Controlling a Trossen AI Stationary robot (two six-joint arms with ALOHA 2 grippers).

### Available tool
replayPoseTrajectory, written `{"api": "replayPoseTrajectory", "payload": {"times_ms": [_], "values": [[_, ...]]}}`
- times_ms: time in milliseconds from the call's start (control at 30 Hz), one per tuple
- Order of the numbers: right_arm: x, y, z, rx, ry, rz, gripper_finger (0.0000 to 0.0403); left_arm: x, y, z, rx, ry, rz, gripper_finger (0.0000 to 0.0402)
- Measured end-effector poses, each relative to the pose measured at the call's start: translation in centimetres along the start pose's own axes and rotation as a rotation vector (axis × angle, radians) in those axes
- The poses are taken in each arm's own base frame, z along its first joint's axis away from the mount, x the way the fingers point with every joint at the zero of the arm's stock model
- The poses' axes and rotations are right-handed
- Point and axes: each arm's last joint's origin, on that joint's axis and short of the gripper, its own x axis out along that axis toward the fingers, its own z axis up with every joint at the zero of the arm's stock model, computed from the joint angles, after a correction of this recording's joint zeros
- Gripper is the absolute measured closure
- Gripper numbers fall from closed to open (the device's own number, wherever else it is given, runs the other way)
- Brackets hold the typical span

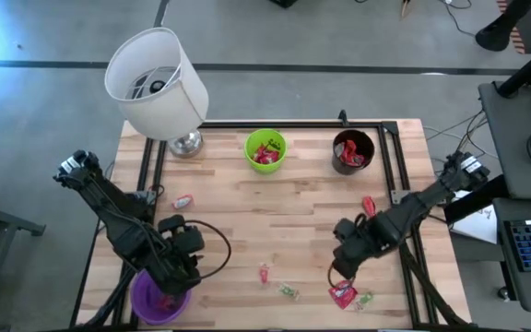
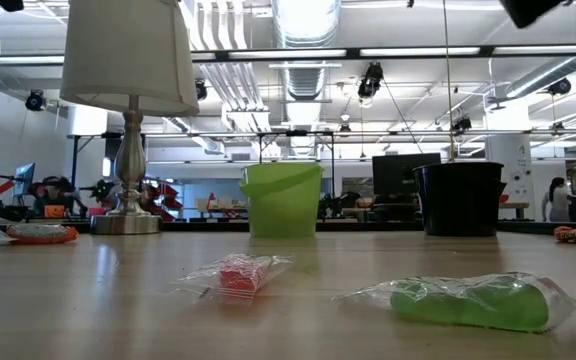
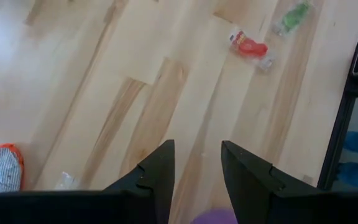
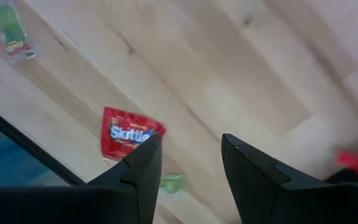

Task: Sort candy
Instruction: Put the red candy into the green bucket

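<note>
Skittles packet (image 4: 128, 135), right hand (image 4: 191, 163) open above

I count loose wrapped sweets flat on the wood: a red Skittles packet (image 1: 343, 293) beside a green clear-wrapped piece (image 1: 367, 298), another green piece (image 1: 289, 291), and a red clear-wrapped sweet (image 1: 265, 273) nearby. An orange-red piece (image 1: 183, 200) and a red piece (image 1: 369, 206) lie well apart.

Lamp (image 1: 159, 88), green cup (image 1: 265, 150), black cup (image 1: 353, 152)

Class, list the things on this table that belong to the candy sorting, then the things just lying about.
Belong to the job:
red Skittles packet
green wrapped candy
red wrapped candy
green cup
black cup
purple cup

Lying about:
lamp
</note>
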Motion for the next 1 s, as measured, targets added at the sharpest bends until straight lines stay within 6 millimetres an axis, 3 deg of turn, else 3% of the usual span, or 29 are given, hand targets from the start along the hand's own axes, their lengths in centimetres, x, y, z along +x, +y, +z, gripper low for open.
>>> {"api": "replayPoseTrajectory", "payload": {"times_ms": [400, 600, 800, 1000], "values": [[5.1, 0.2, -3.0, 0.123, -0.004, 0.108, 0.0245, 0.0, 0.0, -0.1, 0.046, 0.022, -0.011, 0.0288], [6.1, 0.9, -2.9, 0.063, -0.006, 0.24, 0.0245, 0.0, 0.0, -0.1, 0.046, 0.022, -0.013, 0.0288], [7.5, -0.2, -2.9, 0.162, 0.011, 0.194, 0.024, 0.0, -0.1, -0.1, 0.035, 0.022, -0.015, 0.0288], [7.6, -0.2, -3.0, 0.172, 0.027, 0.207, 0.0221, 0.0, -0.1, 0.0, 0.033, 0.022, -0.02, 0.0288]]}}
